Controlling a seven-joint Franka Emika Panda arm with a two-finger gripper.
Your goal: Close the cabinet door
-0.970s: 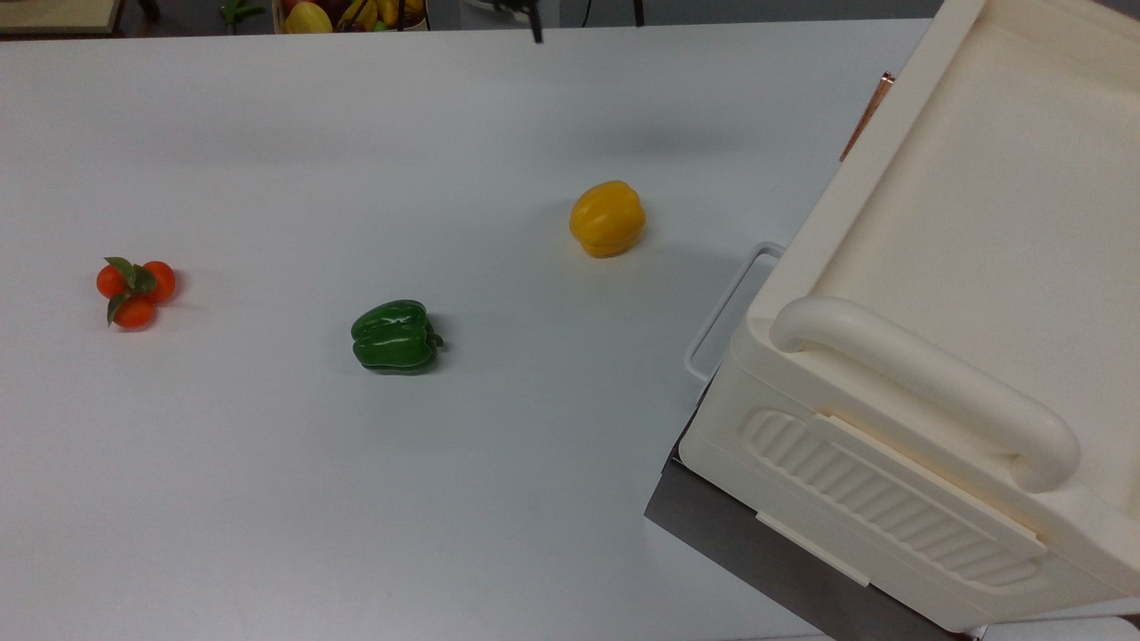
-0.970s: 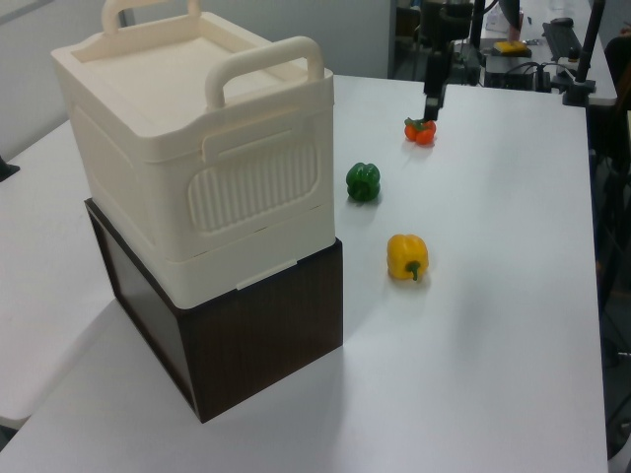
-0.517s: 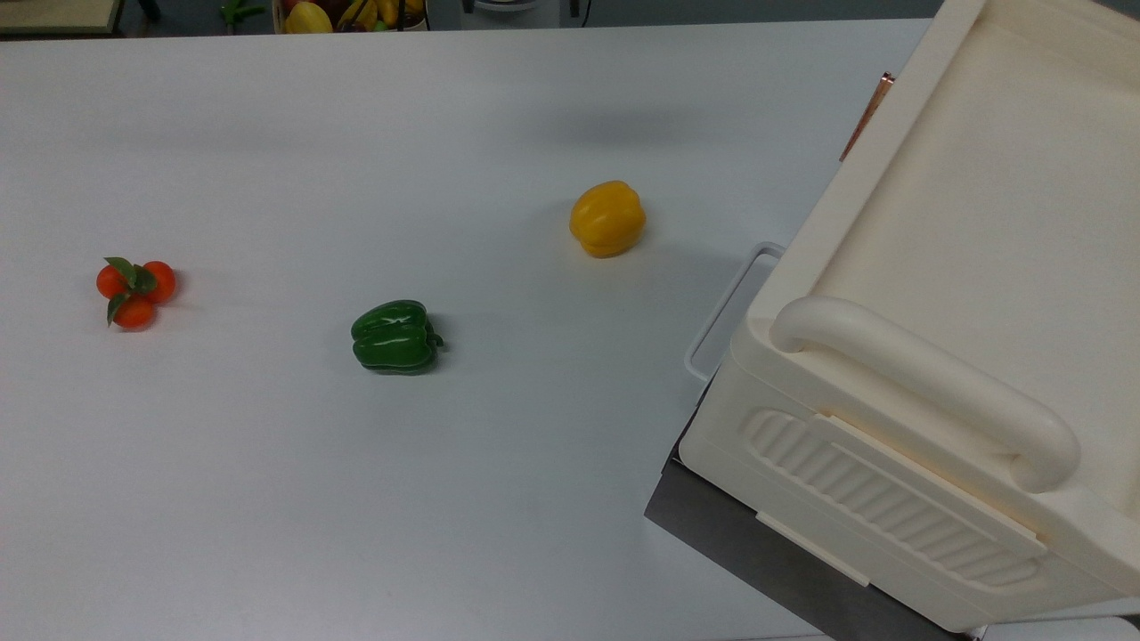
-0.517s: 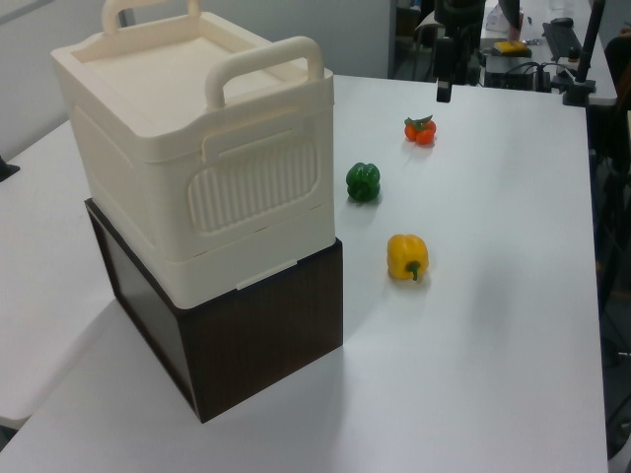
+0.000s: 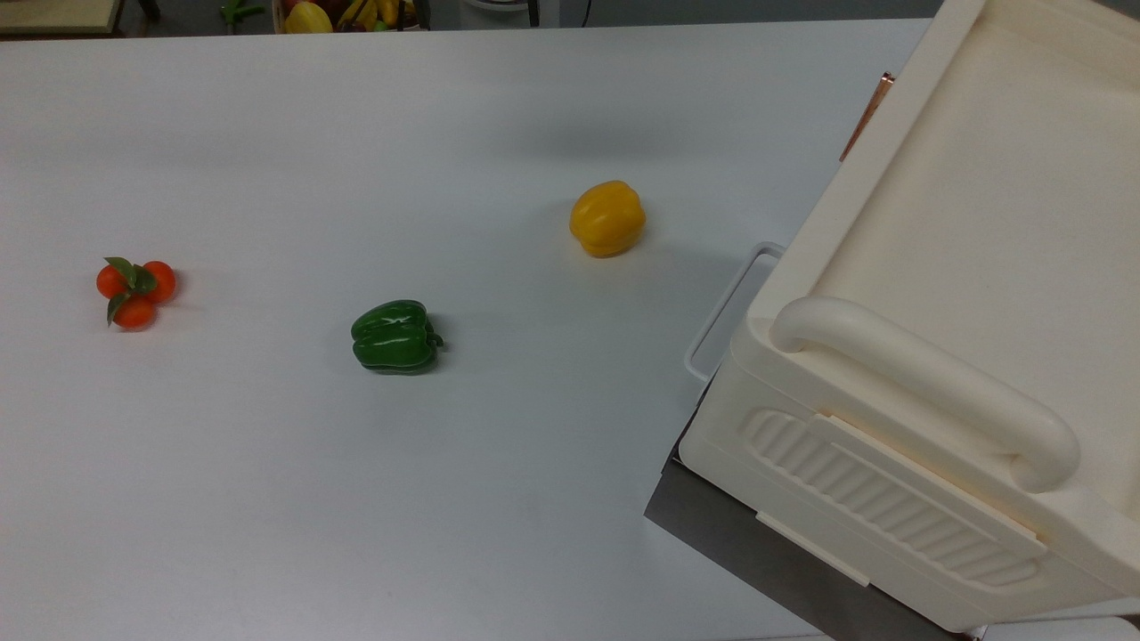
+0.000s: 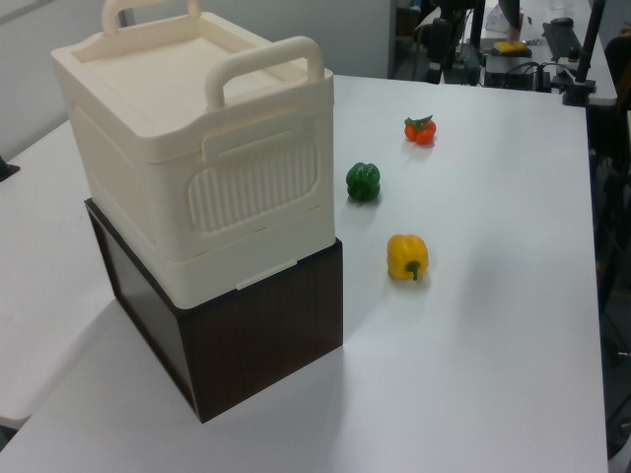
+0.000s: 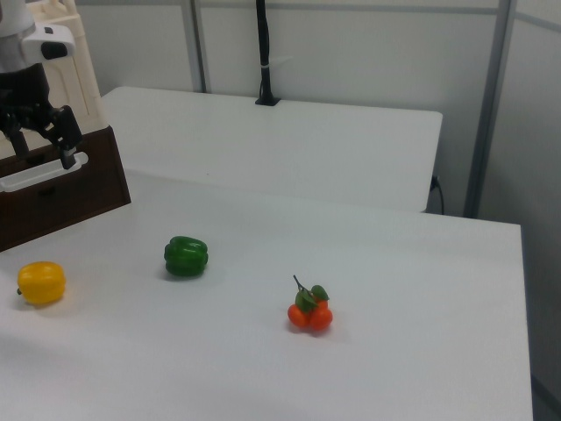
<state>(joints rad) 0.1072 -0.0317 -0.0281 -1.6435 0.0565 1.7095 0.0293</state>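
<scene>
1. In the right view, the gripper (image 7: 39, 132) hangs at the far left, in front of a white loop-shaped frame (image 7: 39, 173) that juts from the front of the dark base (image 7: 66, 193). The gripper is wide open. Nothing is seen to be held.
2. The cabinet (image 5: 962, 223) is that base, under a white box at the top view's right. The cabinet door (image 5: 868, 111) is betrayed there by its copper-coloured edge, which sticks out past the white box's left edge, so the door is judged to stand ajar on the side facing the peppers.
3. The door is judged to be a stiff, dark wooden panel on a hinge, smooth and somewhat slippery. No grasp should be needed. A flat push on the panel near the free edge, far from the hinge, is likely to swing it shut with little force. Too hard a push could shift the cabinet on the table.
4. The white frame lies well away from the gripper but could be caught on the way to the door.
5. Further to the right view's right, a yellow pepper (image 7: 41, 283), a green pepper (image 7: 186, 256) and a cluster of small orange fruits (image 7: 309, 313) lie on the white table (image 7: 394, 263), well apart from the door and judged to be out of the way.
</scene>
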